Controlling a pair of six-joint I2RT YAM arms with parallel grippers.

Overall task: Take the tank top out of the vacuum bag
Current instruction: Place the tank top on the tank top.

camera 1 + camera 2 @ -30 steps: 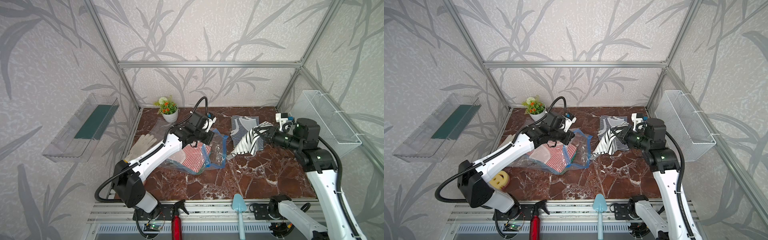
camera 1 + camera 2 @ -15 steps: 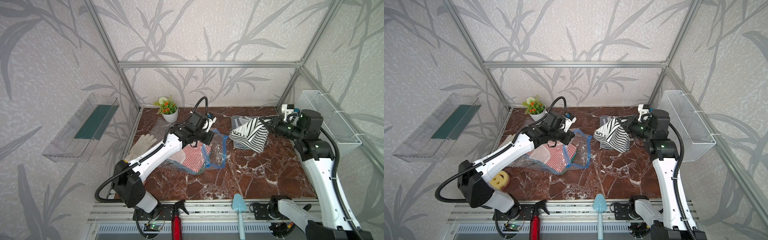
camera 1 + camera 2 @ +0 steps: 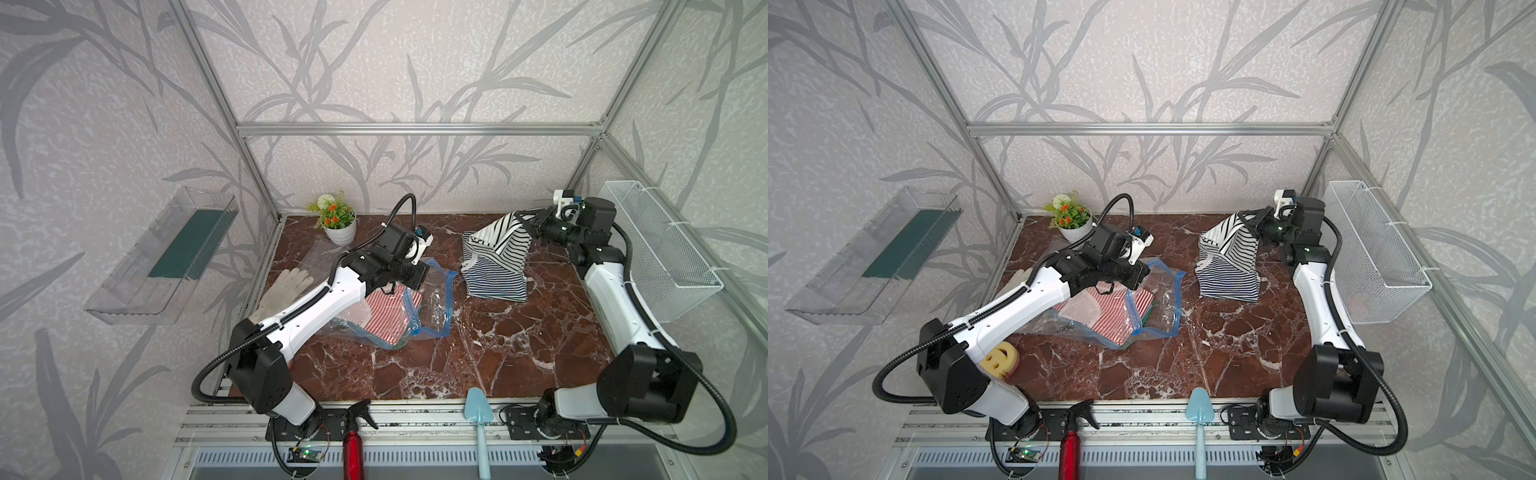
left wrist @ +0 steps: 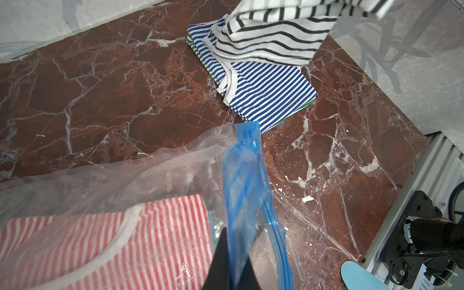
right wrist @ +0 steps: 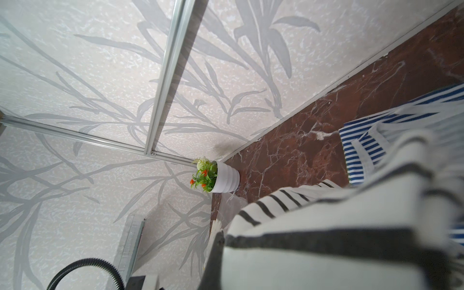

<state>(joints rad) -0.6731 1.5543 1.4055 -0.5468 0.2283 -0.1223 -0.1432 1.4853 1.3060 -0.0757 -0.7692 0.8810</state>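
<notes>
tank top [image 5: 326,251] blurred close up, sponge [image 3: 998,359] half-hidden

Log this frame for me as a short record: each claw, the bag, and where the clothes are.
left claw: shut on vacuum bag, at its blue zip edge
right claw: shut on black-striped top, lifted clear of the bag
blue-striped top: folded on table, under the lifted one
red-striped garment: inside the bag
</notes>
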